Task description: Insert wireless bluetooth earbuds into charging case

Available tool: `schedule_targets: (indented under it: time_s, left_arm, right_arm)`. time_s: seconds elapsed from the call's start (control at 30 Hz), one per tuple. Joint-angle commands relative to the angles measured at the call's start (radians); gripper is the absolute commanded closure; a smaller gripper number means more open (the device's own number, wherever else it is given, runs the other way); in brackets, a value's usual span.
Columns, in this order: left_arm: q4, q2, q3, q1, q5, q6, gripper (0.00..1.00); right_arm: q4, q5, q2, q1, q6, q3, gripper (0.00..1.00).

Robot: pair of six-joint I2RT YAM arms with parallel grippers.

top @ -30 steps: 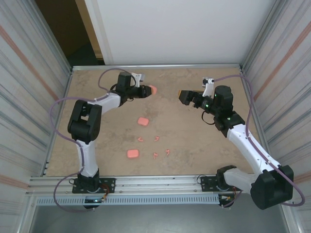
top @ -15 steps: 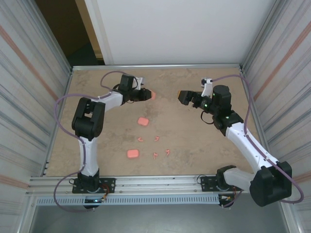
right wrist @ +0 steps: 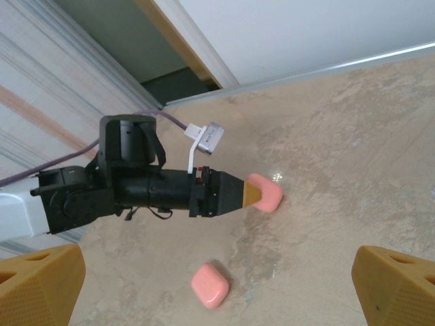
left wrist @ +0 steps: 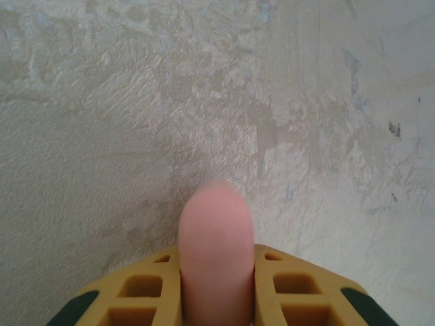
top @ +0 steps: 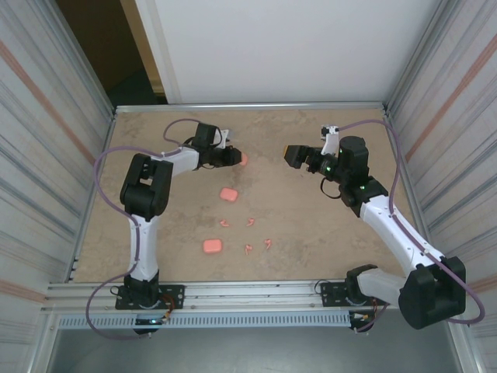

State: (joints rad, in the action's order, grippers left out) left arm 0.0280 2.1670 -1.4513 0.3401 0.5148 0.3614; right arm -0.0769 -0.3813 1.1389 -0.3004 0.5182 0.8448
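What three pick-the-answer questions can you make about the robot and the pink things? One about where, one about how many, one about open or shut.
1. Where do the earbuds lie?
A. on the table, by the two loose cases
B. on the back wall
C. on the front metal rail

2. How many pink cases are there?
A. two
B. three
C. five

3. How is the right gripper?
A. open and empty
B. shut on a case
C. shut on an earbud

Answers:
1 A: they are scattered on the table beside those cases.
2 B: two lie loose and the left gripper clamps the third case.
3 A: its fingers stand far apart with nothing between them.
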Motion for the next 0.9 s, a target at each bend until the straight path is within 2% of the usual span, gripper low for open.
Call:
schedule_targets:
  time_s: [0.0, 0.3, 0.6, 0.87]
  left_arm:
    - [0.038, 0.022, -0.028, -0.006, -0.026, -0.026, 0.8]
    - [0.043, 0.016, -0.023, -0.006, -0.048, -0.033, 0.61]
    - [0.03, -0.042, 0.023, -0.016, -0.072, -0.047, 0.55]
    - [-0.146, -0.186, 0.146, -0.028, -0.034, 0.001, 0.53]
  right_arm:
    - [-0.012, 0.01, 0.005, -0.001, 0.004, -0.013, 0.01]
    - [-0.011, 0.01, 0.003, -0.003, 0.005, -0.012, 0.01]
    - [-0.004, 0.005, -0.016, -0.004, 0.001, -0.017, 0.01]
    - [-0.004, -0.007, -0.018, -0.014, -0.019, -0.019, 0.01]
